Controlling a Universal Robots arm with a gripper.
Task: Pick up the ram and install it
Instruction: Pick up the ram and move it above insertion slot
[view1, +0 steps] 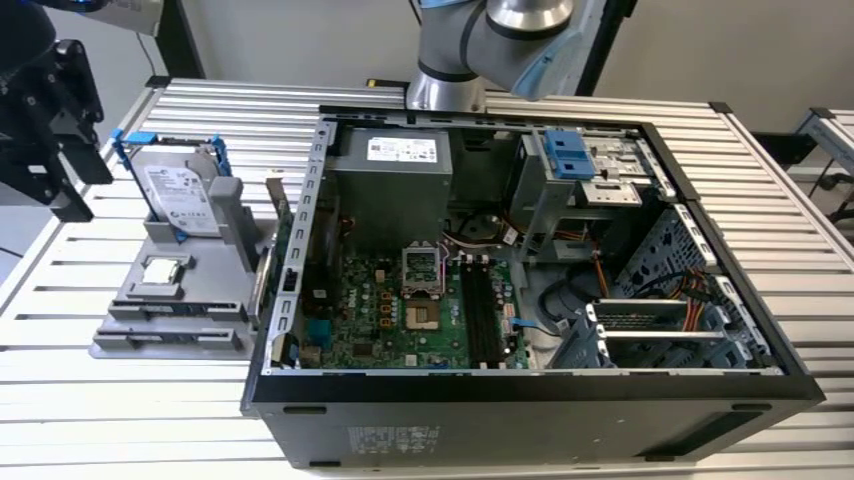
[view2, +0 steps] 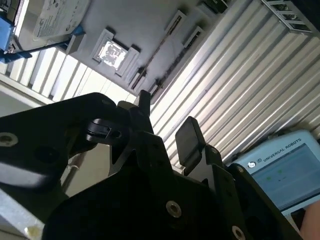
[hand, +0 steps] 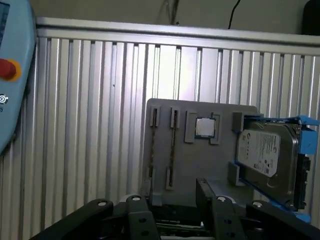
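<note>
Since the wide table of silver ribbed metal slats (view1: 120, 400) carries everything, a hard bump to one thing could shake the rest. On it lies the big black metal computer case (view1: 534, 410), open on top, with a green circuit board (view1: 387, 320) on its floor and long black slots (view1: 481, 310) in that board. The walls are tall and wires (view1: 470, 238) lie close by, so a stick brought down crooked could likely catch a wire or miss its slot.

Just beside the case, on the exterior view's left, sits a flat grey plastic holder tray (view1: 214, 290). At its far end stands a silver boxy hard drive in a blue frame (view1: 180, 195).

The black gripper (view2: 166, 114) hangs at the exterior view's far left, above the tray and apart from it. Its fingers (view2: 187, 137) are spread, with nothing between them.

The ram (hand: 172, 147), a long thin dark stick, stands on its edge in a groove at the near end of the tray, untouched. It is very thin, so the fingers could close beside it, or pinch it slanted and tip it. A second groove (hand: 154, 147) right next to it looks much the same and could be grabbed by mistake.

The small square silver chip (hand: 204, 128) rests in the middle of the tray, between ram and drive, and could get knocked.
</note>
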